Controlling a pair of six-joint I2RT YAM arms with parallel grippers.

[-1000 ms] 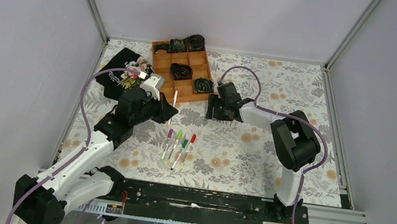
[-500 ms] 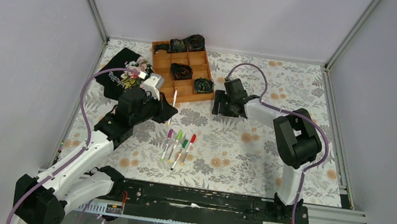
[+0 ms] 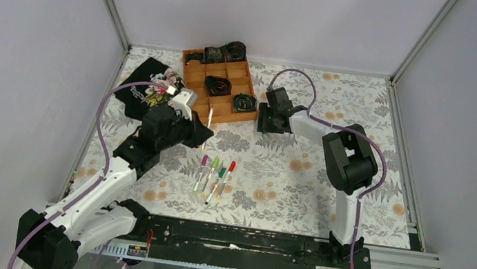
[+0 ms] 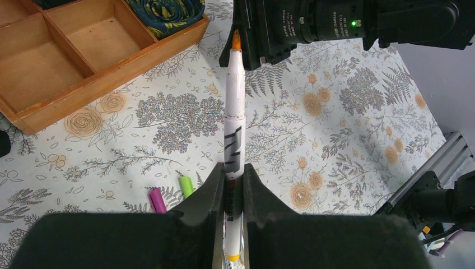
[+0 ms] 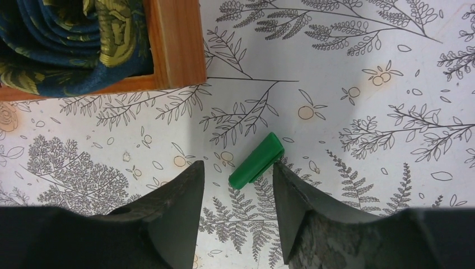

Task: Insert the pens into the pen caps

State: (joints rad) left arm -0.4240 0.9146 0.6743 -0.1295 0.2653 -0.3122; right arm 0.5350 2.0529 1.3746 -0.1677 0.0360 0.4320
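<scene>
My left gripper (image 3: 200, 139) is shut on a white pen (image 3: 209, 121) with an orange tip and holds it above the table. In the left wrist view the pen (image 4: 234, 112) sticks out forward from between the shut fingers (image 4: 208, 190). My right gripper (image 3: 266, 126) is open and low over the table beside the tray's corner. In the right wrist view a dark green pen cap (image 5: 256, 160) lies on the cloth just ahead of the gap, touching the right fingertip (image 5: 283, 174). Several pens with magenta, lime, green and red caps (image 3: 214, 175) lie side by side mid-table.
A wooden compartment tray (image 3: 196, 72) with dark coiled ties stands at the back centre; its corner shows in the right wrist view (image 5: 173, 45). A black printed cloth (image 3: 139, 85) lies at the back left. Magenta (image 4: 157, 200) and lime (image 4: 186, 186) caps show under the left gripper.
My right gripper has moved a little towards the back, nearer the tray's corner. My left gripper and its pen have not moved.
</scene>
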